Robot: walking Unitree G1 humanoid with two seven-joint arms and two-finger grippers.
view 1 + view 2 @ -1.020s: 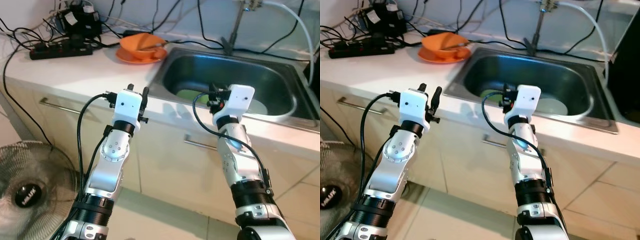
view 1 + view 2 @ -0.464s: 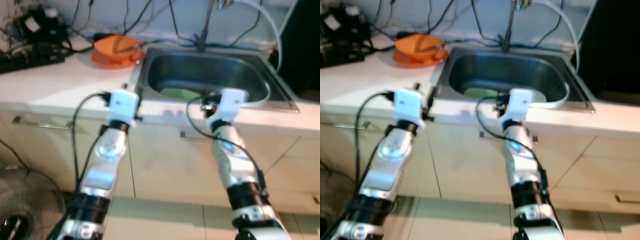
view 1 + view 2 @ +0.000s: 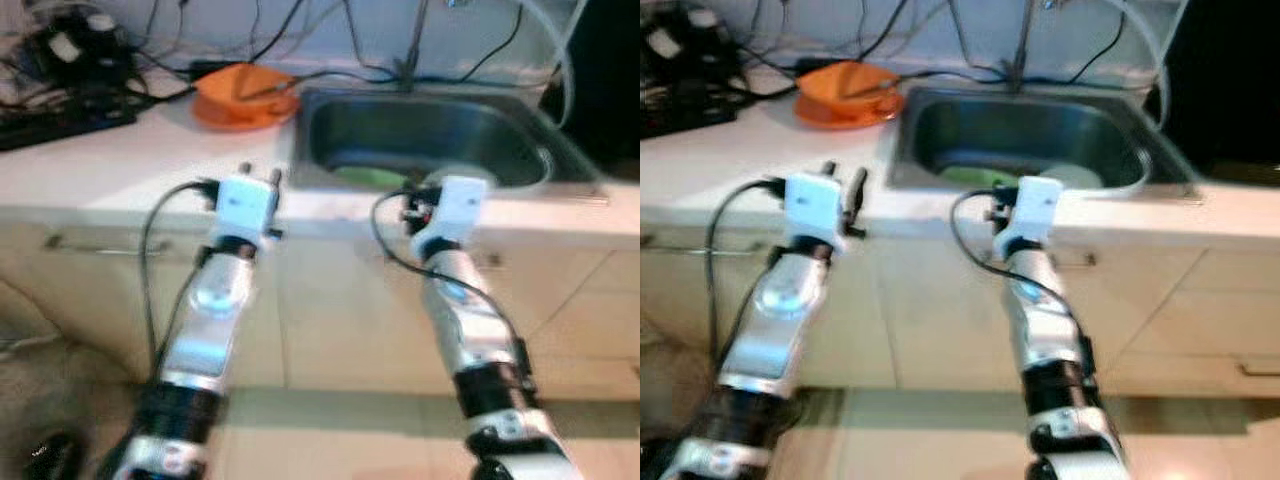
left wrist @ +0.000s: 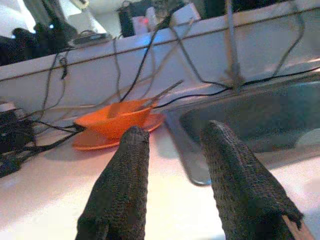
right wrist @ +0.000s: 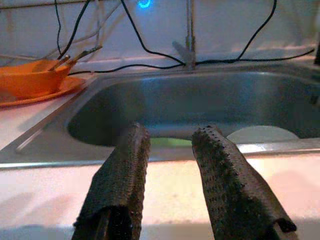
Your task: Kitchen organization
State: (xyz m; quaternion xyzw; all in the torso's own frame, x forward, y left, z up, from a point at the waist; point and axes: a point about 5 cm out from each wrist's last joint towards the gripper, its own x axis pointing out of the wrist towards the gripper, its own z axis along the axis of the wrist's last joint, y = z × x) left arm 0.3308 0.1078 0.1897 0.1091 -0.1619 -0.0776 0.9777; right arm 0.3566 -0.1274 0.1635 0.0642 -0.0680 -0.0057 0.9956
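Two grippers are held raised before the bench, and nothing is carried by either. The left gripper is poised over the front edge of the bench, just left of the sink; its fingers are spread apart with only air between them. The right gripper is aimed across the sink's front rim, and its fingers are likewise parted and empty.

The work is judged to be at its start. An orange bowl is stacked on an orange plate at the back of the bench, touching the sink's left rim, with utensils leaning in the bowl. Inside the basin a green item and a pale round dish lie side by side near the front wall. All of these are untouched, so every placement is taken as still to be done.

Open room is found on the bare white bench between the left gripper and the orange bowl. The rear is crowded: cables and a power strip lie at the far left, cords trail past the tap stem, and a hose curves over the sink's right side. The basin's steep walls are judged to restrict sideways reach inside it, and the cabinet fronts below limit how low the arms can be brought.
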